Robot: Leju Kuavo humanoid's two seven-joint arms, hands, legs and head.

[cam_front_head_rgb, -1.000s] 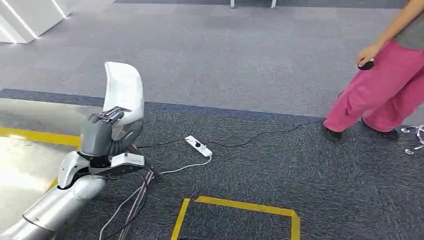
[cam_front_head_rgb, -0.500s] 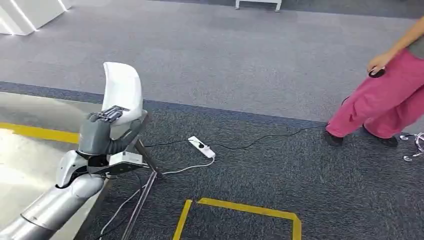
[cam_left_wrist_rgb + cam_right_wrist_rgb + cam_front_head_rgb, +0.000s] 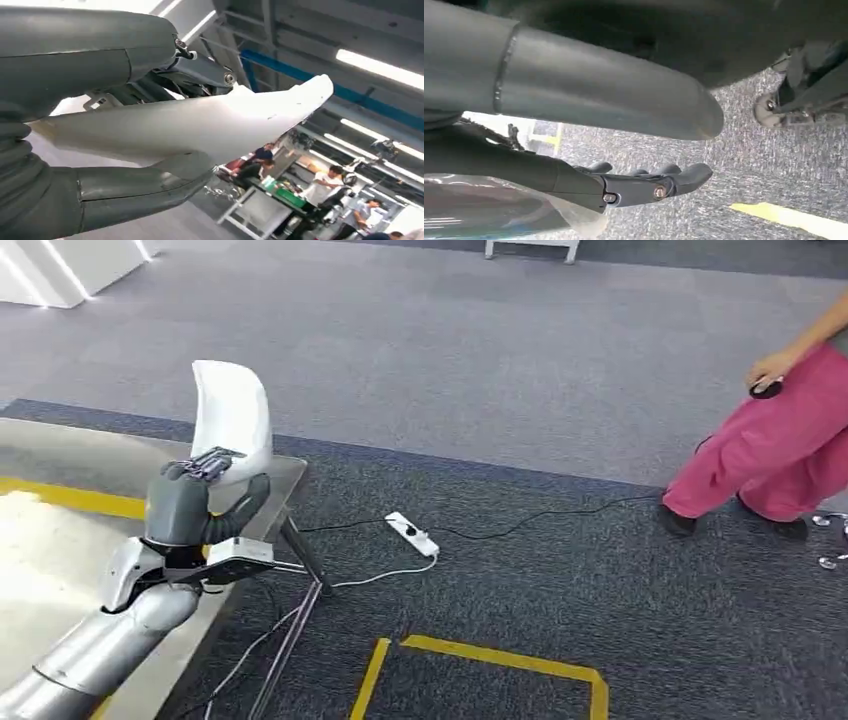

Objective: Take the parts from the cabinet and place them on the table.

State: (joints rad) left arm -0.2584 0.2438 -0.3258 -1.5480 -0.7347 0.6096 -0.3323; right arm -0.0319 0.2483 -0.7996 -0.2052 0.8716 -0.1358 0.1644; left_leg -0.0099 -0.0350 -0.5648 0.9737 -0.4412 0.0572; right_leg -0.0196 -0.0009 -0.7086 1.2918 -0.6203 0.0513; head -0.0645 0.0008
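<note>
The white part (image 3: 232, 415) stands upright in the left hand (image 3: 185, 505), fingers (image 3: 212, 466) and thumb clamped around its lower end, above the steel bench (image 3: 60, 455) corner. Carrying step, I judge; next, lower and release. Right hand (image 3: 644, 185) holds nothing, its fingers apart.

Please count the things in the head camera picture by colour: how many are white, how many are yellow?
White: 2, the part held by the left hand and the power strip
Yellow: 2, the floor tape outline and the table stripe
Total: 4
</note>
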